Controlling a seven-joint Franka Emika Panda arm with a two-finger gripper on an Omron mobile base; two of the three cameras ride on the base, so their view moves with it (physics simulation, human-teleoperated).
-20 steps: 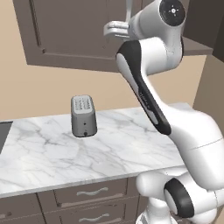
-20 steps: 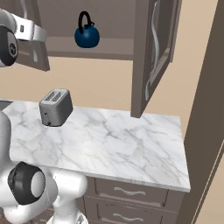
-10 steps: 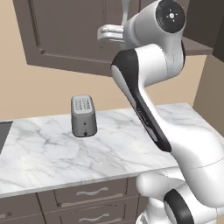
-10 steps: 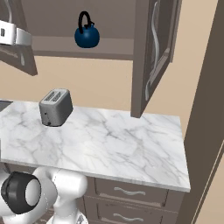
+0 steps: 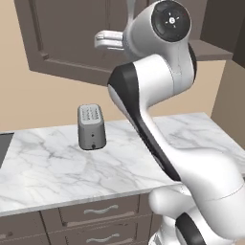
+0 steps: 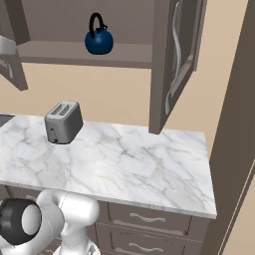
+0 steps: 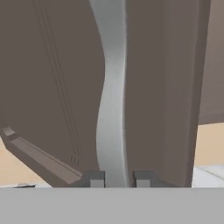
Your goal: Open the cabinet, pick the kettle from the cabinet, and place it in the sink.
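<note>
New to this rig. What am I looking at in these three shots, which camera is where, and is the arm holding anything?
It's a simulated kitchen with a white robot arm on a driving base. Two cameras ride on the base, behind the arm to its left and right; the third sits on the hand, looking along the gripper. On the marble counter stands a grey toaster. The cabinet has its right door swung open, with the dark-blue kettle on its shelf. In the hand view the two fingertips sit either side of the left door's silver handle, closed on it.
</note>
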